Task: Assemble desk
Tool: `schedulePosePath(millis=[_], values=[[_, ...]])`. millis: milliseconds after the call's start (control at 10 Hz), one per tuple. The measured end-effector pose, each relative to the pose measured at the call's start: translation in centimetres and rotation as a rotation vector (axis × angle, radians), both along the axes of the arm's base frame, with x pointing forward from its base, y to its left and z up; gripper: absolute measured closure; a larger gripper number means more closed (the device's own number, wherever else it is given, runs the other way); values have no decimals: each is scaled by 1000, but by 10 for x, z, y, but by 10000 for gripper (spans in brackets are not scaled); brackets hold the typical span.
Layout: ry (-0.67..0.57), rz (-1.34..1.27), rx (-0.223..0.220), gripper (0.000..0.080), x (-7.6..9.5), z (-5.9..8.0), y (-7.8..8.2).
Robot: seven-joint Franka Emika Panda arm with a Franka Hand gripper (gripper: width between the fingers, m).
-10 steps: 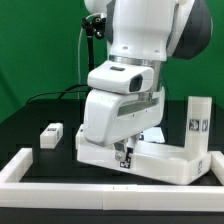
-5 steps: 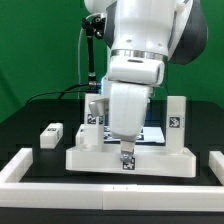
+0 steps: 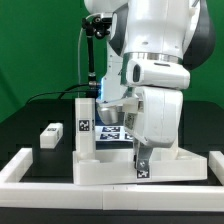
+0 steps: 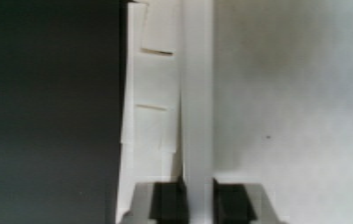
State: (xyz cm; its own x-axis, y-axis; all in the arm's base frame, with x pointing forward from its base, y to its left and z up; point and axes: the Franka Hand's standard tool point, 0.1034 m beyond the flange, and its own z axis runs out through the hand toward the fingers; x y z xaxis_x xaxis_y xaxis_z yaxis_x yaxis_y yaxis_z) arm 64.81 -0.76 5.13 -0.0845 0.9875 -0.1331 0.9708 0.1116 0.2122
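fingers (image 4: 162, 204) clamped on the thin wall of the white tabletop (image 3: 105, 170), one tagged leg (image 3: 85, 125) upright

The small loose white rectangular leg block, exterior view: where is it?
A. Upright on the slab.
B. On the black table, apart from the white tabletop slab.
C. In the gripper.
B: the small white leg block lies flat on the black table, clear of the white plastic tabletop slab that the gripper grips.
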Motion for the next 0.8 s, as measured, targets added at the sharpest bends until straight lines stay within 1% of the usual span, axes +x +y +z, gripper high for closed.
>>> schedulePosePath(millis=[200,300,400,600,800], values=[[0,-8,2,742,0,0,0],[-10,-122,28,742,-4,-4,6],[-6,-191,41,742,-6,-7,17],[22,-256,40,742,-2,-9,26],[29,-237,29,742,3,-11,29]])
